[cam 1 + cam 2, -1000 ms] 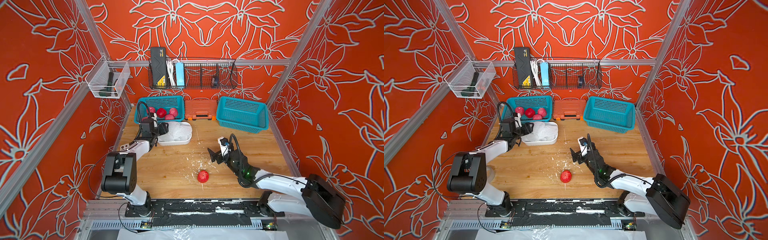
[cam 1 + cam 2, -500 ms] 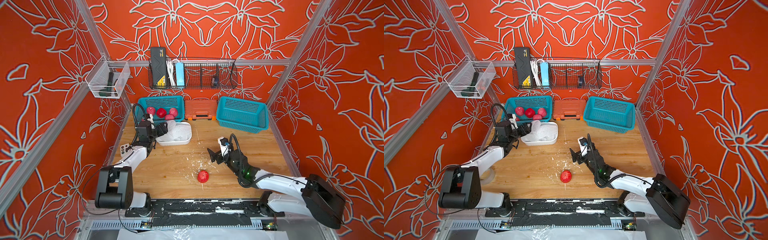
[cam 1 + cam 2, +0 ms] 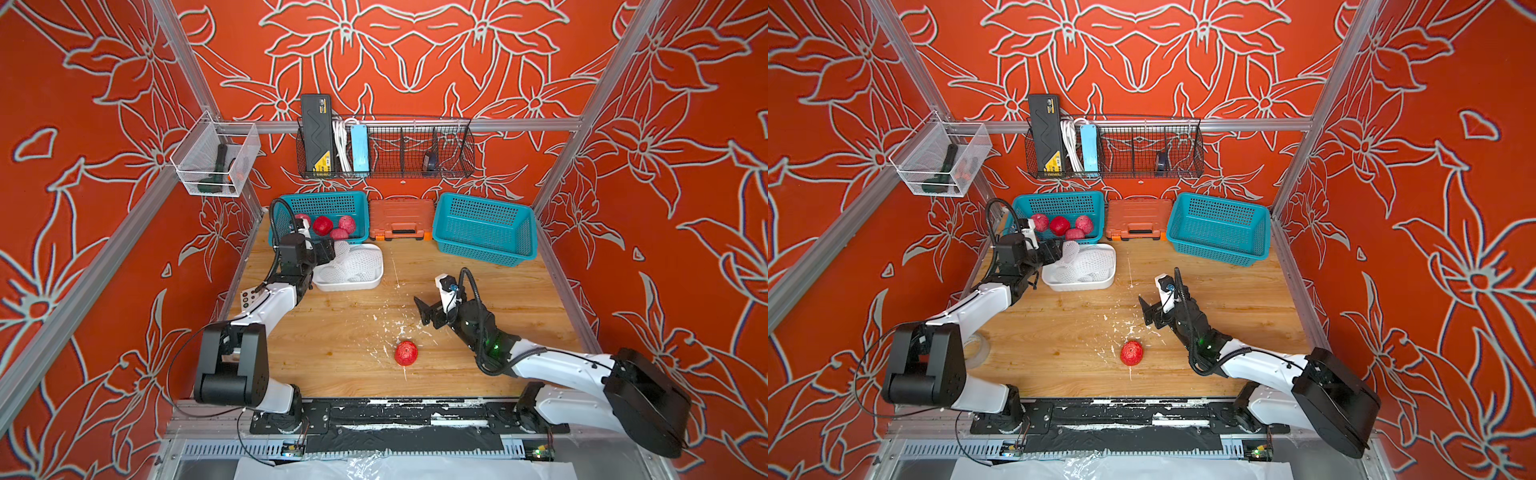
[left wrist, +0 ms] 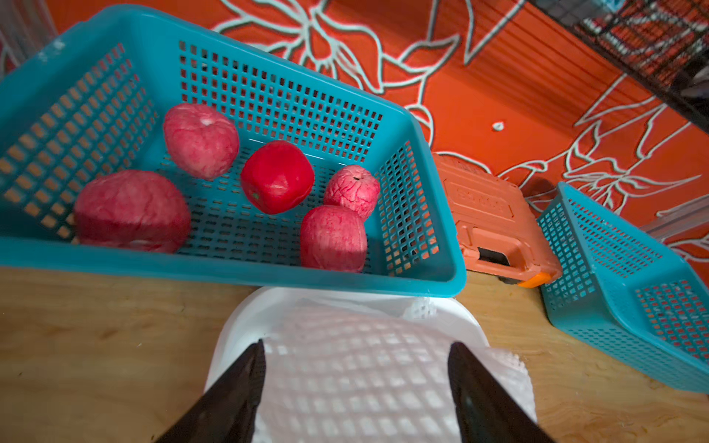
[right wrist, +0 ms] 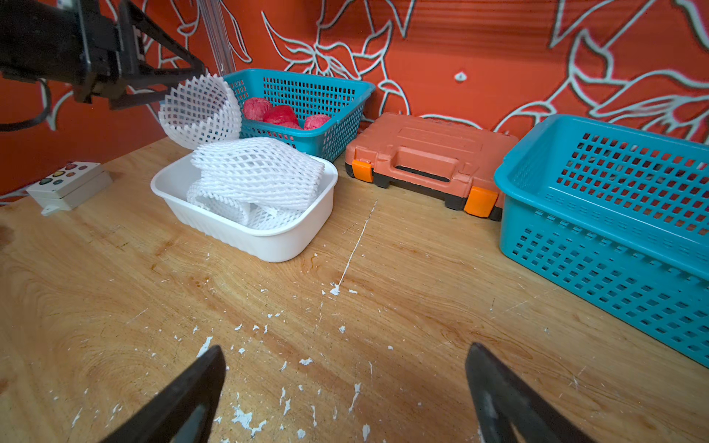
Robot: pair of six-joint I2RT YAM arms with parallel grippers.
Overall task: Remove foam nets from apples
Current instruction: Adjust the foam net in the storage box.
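While one foam net hangs in the air over the white tray, at the tray's edge nearest the left arm, its rim touches the fingertips of the left gripper. The jaws stand well apart with the mesh between them; whether they pinch it or it merely hangs there I cannot tell. More foam nets lie piled inside the tray. Just behind the tray, a teal basket holds five apples, one deep red and the others paler. A sixth apple lies alone on the wooden table, well apart from the tray, toward the robot's base. Between that apple and the tray's right side, the right gripper hovers above the table, jaws spread wide and holding nothing. White flecks dot the wood beneath it.
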